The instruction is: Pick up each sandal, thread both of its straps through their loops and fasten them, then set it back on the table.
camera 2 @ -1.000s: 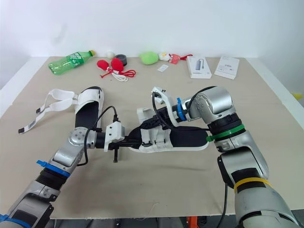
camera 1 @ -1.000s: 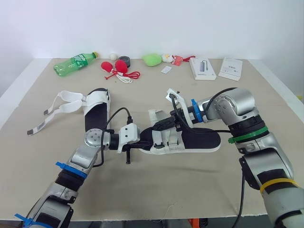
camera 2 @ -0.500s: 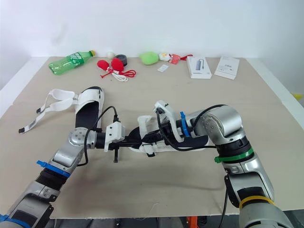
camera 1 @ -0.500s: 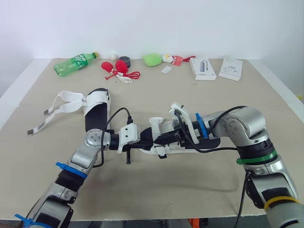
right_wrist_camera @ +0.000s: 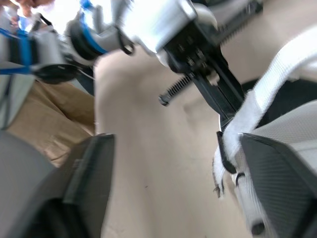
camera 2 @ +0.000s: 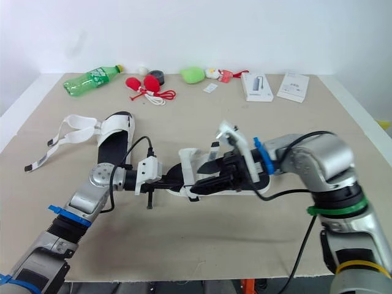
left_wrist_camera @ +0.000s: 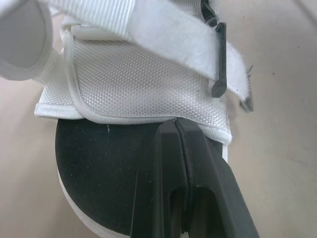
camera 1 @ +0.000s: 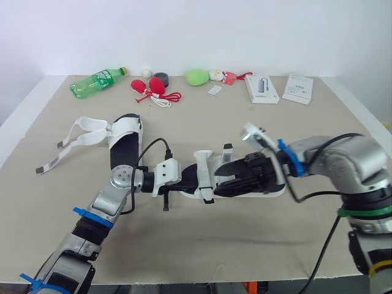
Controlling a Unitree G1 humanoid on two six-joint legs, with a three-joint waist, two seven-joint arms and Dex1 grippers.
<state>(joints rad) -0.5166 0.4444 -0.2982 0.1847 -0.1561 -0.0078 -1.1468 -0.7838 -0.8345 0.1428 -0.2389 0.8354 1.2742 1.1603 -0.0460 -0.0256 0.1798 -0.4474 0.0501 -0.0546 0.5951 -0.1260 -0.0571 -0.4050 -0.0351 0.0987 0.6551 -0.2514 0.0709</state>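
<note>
Pinning the sandal by its toe end at mid-counter, my left gripper is clamped shut on it, a steadying hold in my judgement. My right gripper hangs spread wide and empty beside a strap (tip standing loose), placed to take it.

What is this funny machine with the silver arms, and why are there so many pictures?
It is a robot with two arms ending in black pincers. Two pictures come from cameras in its head, looking down at a table; two come from cameras on its wrists. The left gripper pinches one end of a white sandal; the open right gripper hovers over its straps. A second sandal lies nearby, straps loose, and a green bottle lies at the far edge.
</note>
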